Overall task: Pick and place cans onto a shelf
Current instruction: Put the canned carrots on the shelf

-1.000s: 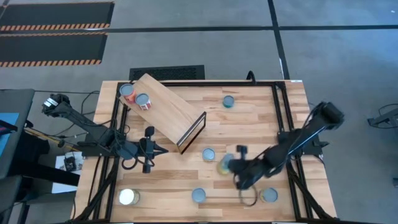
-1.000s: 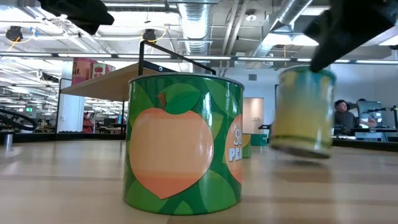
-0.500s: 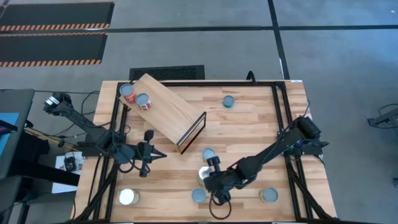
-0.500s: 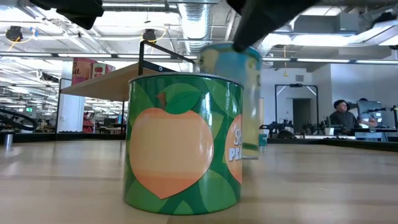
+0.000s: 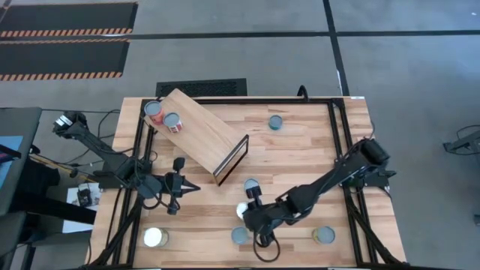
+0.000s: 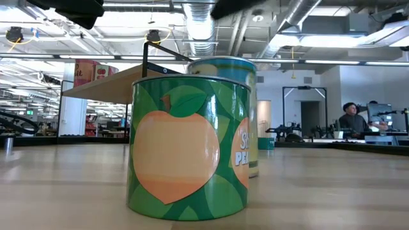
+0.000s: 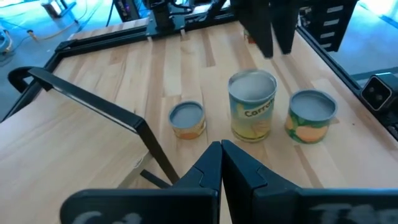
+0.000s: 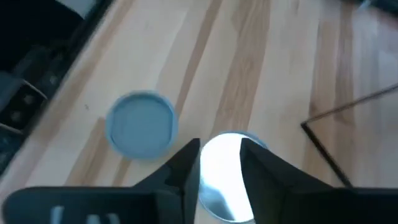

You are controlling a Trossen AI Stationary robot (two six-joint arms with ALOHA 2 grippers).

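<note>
High view, my right gripper (image 5: 247,212) partly open above the yellow can (image 5: 243,211) standing on the counter (image 5: 300,150), green can (image 5: 239,235) just beside, left gripper (image 5: 189,185) pinched closed, empty.

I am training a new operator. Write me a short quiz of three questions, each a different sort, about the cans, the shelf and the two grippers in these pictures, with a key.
1. True or false: two cans stand on the shelf.
2. Which gripper is above the yellow can? A) left gripper B) right gripper C) neither
3. Fill in: the fingers of the left gripper are ____.

Key:
1. True; both stand at the shelf's far end.
2. B; the right gripper is over the can, jaws apart above its lid, and the can stands on the table.
3. Shut; the left wrist view shows the fingers pressed together.
</note>
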